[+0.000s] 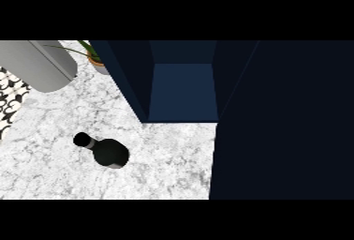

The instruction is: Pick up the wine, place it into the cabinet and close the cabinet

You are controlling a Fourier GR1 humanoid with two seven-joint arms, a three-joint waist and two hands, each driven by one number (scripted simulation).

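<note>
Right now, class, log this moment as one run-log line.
stage: pick not begun | wine bottle: on counter, untouched | cabinet: open, bottle outside it | hands: none in view

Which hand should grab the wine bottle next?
Probably left. No hand shows, but the dark round-bodied wine bottle stands on the view's left side, while the dark blue cabinet's open door fills the right.

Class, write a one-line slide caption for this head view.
A dark wine bottle sits on the marble counter near the open navy cabinet, with a potted plant at the back.
</note>
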